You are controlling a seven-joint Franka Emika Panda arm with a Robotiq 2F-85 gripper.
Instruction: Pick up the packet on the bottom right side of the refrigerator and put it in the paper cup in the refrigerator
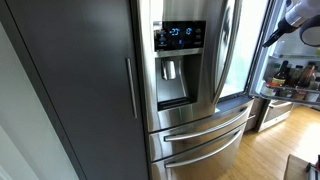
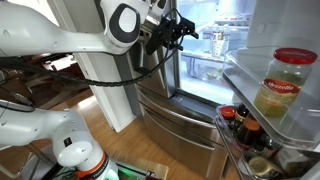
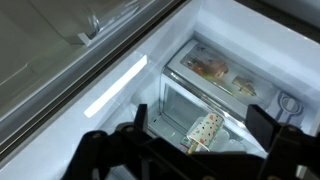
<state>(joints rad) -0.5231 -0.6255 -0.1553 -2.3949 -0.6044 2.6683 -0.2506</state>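
Currently hanging high at the open side of the refrigerator [image 1: 205, 75], with the arm [image 2: 70, 35] reaching across toward the lit interior in both exterior views. Jaws are standing open. In the wrist view the two dark fingers [image 3: 138, 125] are sitting wide apart along the bottom edge and pinching nothing.

The cup [image 3: 205, 131] is showing in the gap between them. It's small and pale with a dotted pattern, and it's lying inside the fridge beyond the fingertips. It isn't touching either finger as far as I'm seeing. I can't tell what it's resting on. It's also showing in the second exterior view.

Just below the cup a clear bin [image 3: 215, 70] is holding a couple of food packs. A round pale rim [image 3: 290, 105] is peeking in at the right edge, too blurred to say what it is.

Outside, the closed door is showing the blue-lit dispenser panel [image 1: 180, 35], with the two wide drawers [image 1: 205, 128] stacked below it. A dark cabinet panel [image 1: 70, 90] is standing right beside the fridge. The swung-open door is carrying a jar [image 2: 285, 85] with a red lid on an upper shelf, and a row of bottles [image 2: 245, 125] is sitting in the shelf under it. A wooden floor [image 1: 270, 140] is running underneath.
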